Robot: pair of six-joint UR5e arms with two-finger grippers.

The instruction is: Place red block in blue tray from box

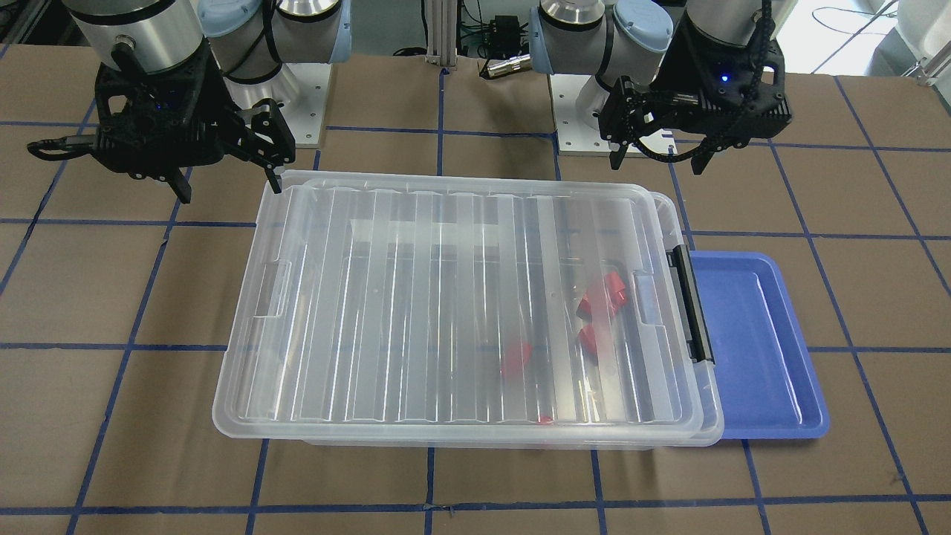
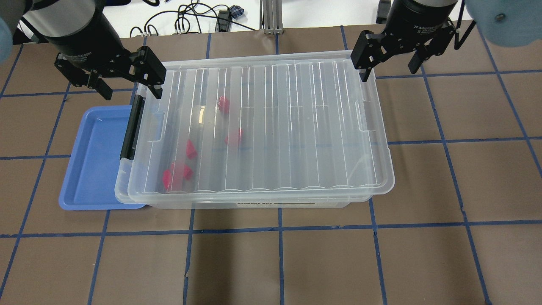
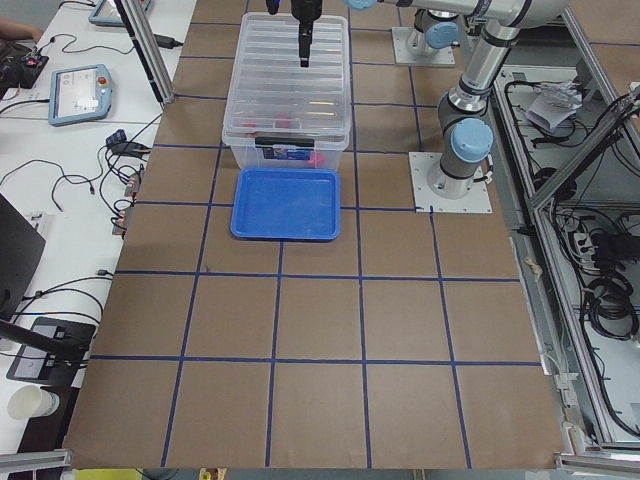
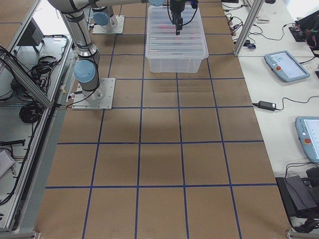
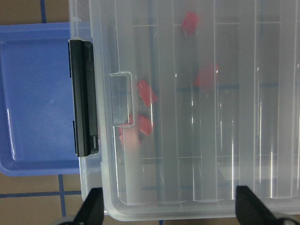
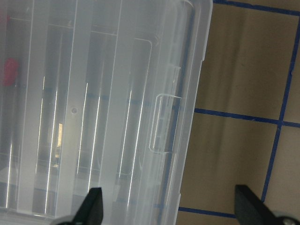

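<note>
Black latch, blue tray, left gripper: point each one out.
black latch (image 5: 83,98), left wrist view, middle of the bar.
blue tray (image 2: 91,163), overhead view, bare floor.
left gripper (image 2: 131,94), overhead view, midway between fingertips.

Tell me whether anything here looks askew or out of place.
The lid looks shifted on the box: at the black latch end, the box's rim shows beyond the lid's edge, so it does not sit square. Nothing looks spilled or broken.

Red blocks (image 2: 233,136) hazy beneath box lid (image 2: 296,127)
</note>
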